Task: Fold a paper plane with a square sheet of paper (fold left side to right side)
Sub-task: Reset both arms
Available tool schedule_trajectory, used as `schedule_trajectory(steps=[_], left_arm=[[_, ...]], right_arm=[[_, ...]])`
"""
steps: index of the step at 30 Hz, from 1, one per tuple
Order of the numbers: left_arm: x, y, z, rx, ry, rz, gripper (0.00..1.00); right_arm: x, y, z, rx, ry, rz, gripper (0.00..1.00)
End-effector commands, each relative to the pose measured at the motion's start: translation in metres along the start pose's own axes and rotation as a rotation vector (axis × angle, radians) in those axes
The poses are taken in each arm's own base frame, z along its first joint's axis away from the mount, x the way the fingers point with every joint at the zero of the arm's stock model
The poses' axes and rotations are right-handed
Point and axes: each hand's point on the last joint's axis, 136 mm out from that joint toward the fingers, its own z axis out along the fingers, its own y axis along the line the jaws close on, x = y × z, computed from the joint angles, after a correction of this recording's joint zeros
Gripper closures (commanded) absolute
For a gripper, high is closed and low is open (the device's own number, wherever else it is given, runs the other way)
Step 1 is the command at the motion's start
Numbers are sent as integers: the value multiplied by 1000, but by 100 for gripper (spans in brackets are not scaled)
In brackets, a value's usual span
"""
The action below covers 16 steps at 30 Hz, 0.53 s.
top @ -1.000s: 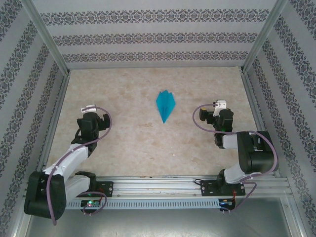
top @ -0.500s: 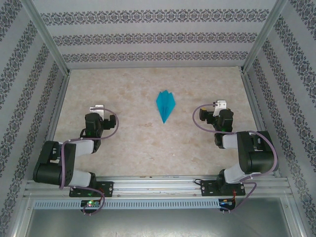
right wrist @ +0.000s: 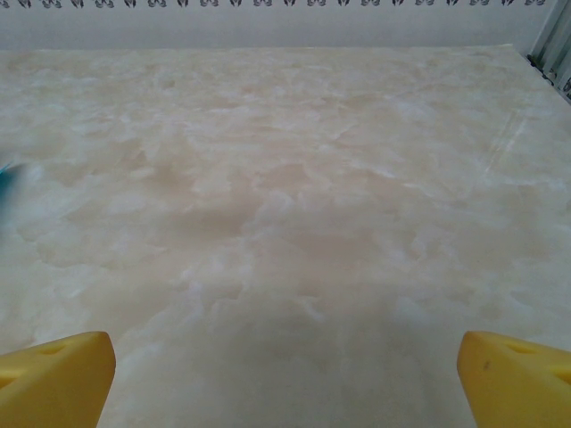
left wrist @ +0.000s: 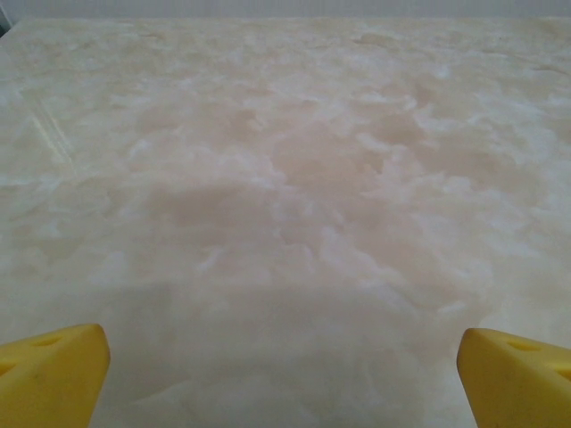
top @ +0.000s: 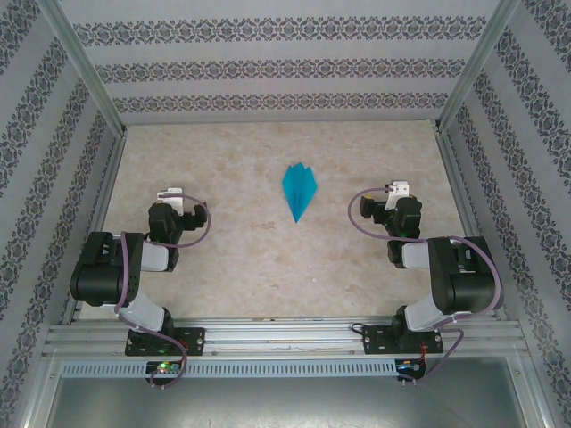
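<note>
The square sheet of paper lies folded into a turquoise paper plane (top: 299,190), a pointed dart flat on the marble table, tip toward the near edge. A blurred blue sliver of the paper plane (right wrist: 4,183) shows at the left edge of the right wrist view. My left gripper (top: 171,203) rests low at the table's left, well away from the plane, open, with nothing between its yellow fingertips (left wrist: 53,370). My right gripper (top: 390,201) sits to the plane's right, also apart from it and open, and bare table shows between its yellow fingertips (right wrist: 53,374).
Patterned walls with aluminium posts (top: 85,80) enclose the table on three sides. A metal rail (top: 285,334) along the near edge carries both arm bases. Bare marble table (top: 268,259) lies between the grippers and in front of the plane.
My left arm has moved, its elbow swinging right and farther from the near edge, and the gripper has shifted slightly. The right arm and the paper plane have not moved.
</note>
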Motion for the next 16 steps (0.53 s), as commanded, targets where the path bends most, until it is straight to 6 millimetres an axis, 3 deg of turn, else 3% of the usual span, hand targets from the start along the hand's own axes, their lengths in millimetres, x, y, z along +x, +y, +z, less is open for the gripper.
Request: schedule_trajectory(steps=[1,16], left_arm=[[-18,2,2,5,-55,-23,0],[-19,1,1,7,-63,-21,0]], right_arm=[[-20,2,2,-15,-62,9,2],[-20,3,2,-17,-61,9,2]])
